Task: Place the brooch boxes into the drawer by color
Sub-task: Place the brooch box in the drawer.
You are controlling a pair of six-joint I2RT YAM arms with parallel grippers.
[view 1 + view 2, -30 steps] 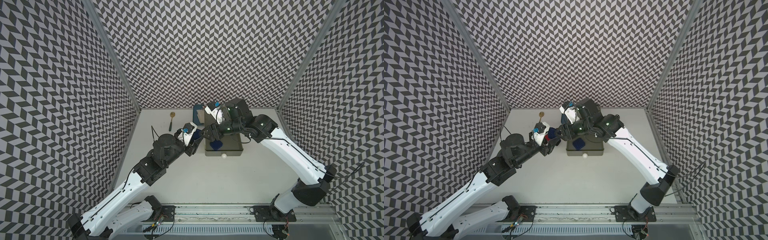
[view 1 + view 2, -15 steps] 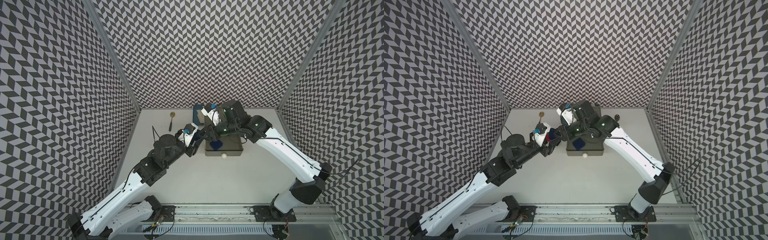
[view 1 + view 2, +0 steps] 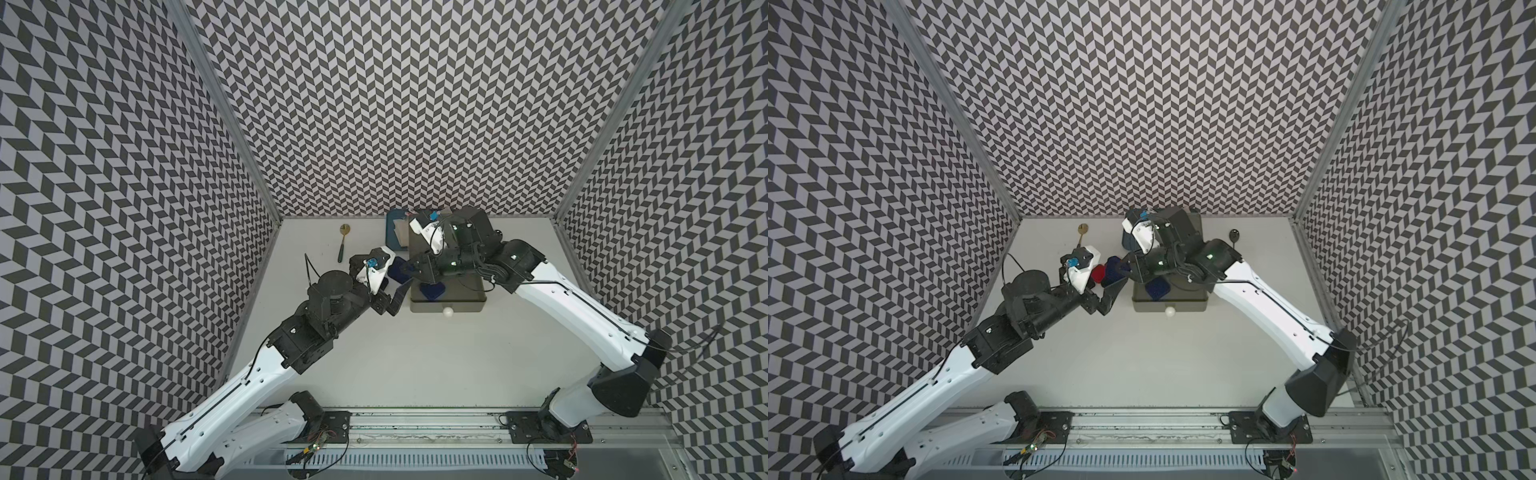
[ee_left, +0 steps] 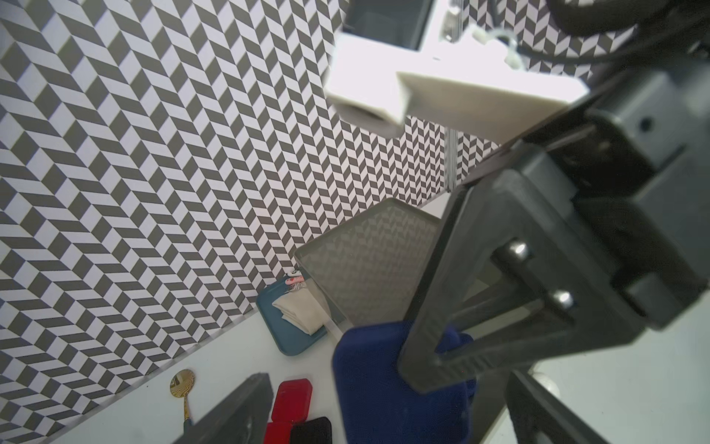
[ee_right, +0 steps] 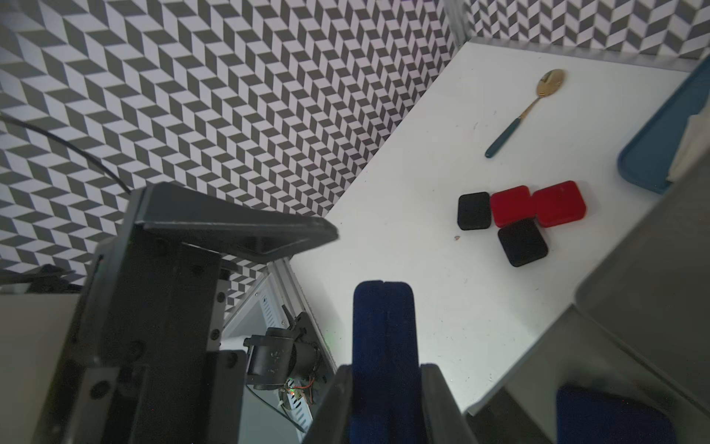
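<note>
Nearest the robot, the left gripper (image 3: pixel 392 293) hangs just off the drawer's left front corner. Its fingers (image 5: pixel 238 234) are spread wide and empty; a second ago they were half closed round the dark blue box (image 5: pixel 384 326). That box now stands on edge in the air, just left of the drawer (image 3: pixel 465 306). It is pinched by the right gripper (image 5: pixel 386 371), whose fingers have narrowed onto its flat faces. The hand-over therefore looks complete, with the right arm alone carrying the box.

The drawer's grey top tier is pulled out, and the other dark blue box (image 3: pixel 432 291) already lies inside near its left wall. I judge the held one belongs beside it.

A little farther back, on the desk (image 3: pixel 395 374) left of the drawer, two red boxes (image 5: pixel 511 205) and two black boxes (image 5: pixel 474 211) sit in a touching cluster, not yet sorted.
</note>
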